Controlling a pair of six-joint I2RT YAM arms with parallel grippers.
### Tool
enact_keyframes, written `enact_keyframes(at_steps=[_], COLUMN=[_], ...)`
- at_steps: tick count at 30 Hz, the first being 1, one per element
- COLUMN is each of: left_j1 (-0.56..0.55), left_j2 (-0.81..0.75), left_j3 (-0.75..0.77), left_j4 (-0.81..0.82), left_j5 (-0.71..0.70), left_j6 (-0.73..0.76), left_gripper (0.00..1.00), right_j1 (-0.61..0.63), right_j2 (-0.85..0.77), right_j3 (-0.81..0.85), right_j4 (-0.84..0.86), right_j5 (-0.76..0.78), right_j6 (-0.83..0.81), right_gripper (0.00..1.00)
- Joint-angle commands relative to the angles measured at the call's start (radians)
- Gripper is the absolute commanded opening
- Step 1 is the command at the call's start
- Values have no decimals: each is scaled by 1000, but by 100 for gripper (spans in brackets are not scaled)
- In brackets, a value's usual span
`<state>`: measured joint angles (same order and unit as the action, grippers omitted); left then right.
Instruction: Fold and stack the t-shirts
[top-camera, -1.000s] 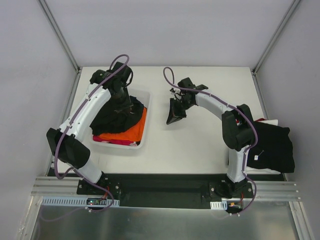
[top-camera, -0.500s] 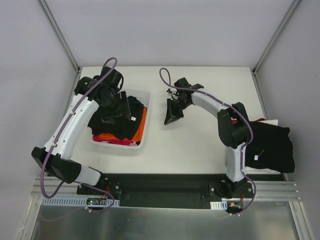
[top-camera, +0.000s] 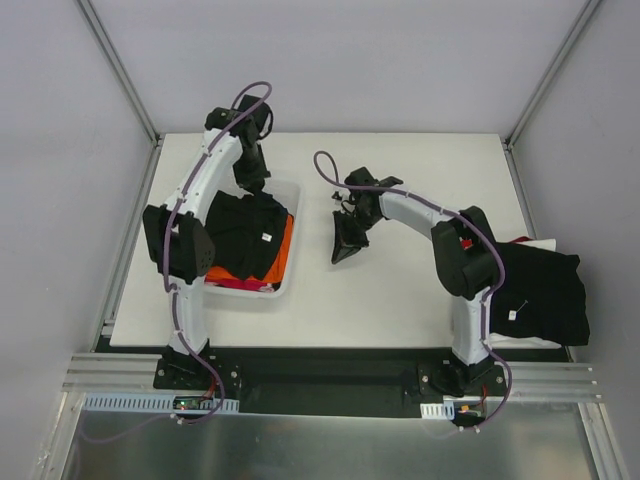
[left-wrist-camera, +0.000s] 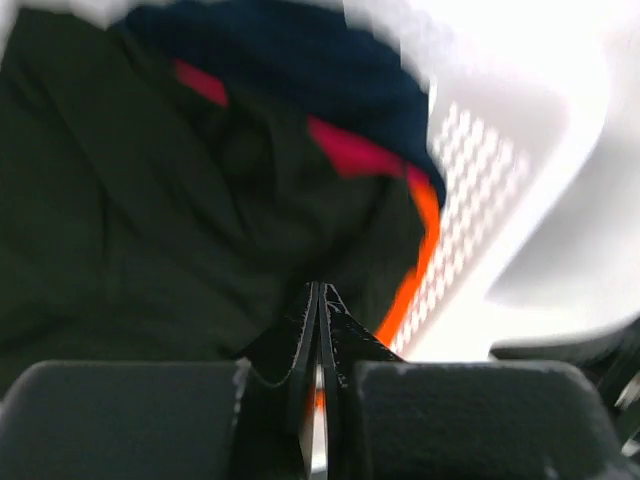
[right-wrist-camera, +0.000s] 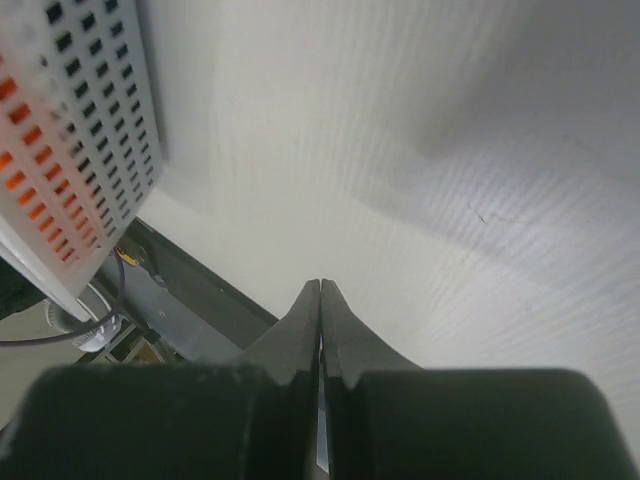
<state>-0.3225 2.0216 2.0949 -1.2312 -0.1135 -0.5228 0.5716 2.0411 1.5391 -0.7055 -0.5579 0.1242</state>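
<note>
The left gripper (top-camera: 253, 180) hangs over the far end of the basket (top-camera: 240, 293), its two fingers pressed flat together. From its own camera the tips close on each other with no cloth that I can see between them. Below them lies the black shirt (top-camera: 240, 235), spread over the top of the pile. An orange shirt (top-camera: 284, 248) shows along the basket's right side, a red shirt (top-camera: 235, 284) peeks out at the near edge, and a navy shirt (left-wrist-camera: 290, 60) sits at the far end.

The right gripper (top-camera: 341, 250) is also squeezed fully shut and holds nothing. It points down at the bare table (top-camera: 400, 300) just right of the basket and is not touching the basket. Its camera shows the basket's lattice wall off to one side, with orange behind the holes. A folded stack (top-camera: 545, 290) of black shirts sits at the table's right edge, well away from both grippers.

Half a second ago the left arm was stretched across the basket, elbow out to the left, with the gripper in the air above the black shirt. Now the arm has folded up tall and the gripper has pulled back toward the far rim. A second ago the black shirt was bunched up high under that gripper; it has since dropped and lies flatter. The right gripper has only drifted a little nearer, staying closed. The folded stack has not moved.
</note>
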Motion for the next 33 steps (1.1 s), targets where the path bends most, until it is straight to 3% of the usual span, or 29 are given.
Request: enact_keyframes(at_steps=[1,6,10,21,33], left_j1=[131,223,260,433,664], left_j2=[107,276,341,368,368], left_j3=[148,250,238,197,175], left_j4=[73,96,113,148,125], left_j5=[40,112,112,138,71], left_j6=[27,29,50,84,122], left_gripper=[0,0,0,0,0], right_j1=[1,1,-1,-1,2], right_j2=[-119,-168,-170,-116,-125], right_j3=[-59,-91,-80,9,-60], right_j4=[-23,-38,-74,-157,-117], right_j5=[39,64,75,67,26], right_j6=[-21,-23,-40,-66,-34], right_gripper=[1,1,1,1,1])
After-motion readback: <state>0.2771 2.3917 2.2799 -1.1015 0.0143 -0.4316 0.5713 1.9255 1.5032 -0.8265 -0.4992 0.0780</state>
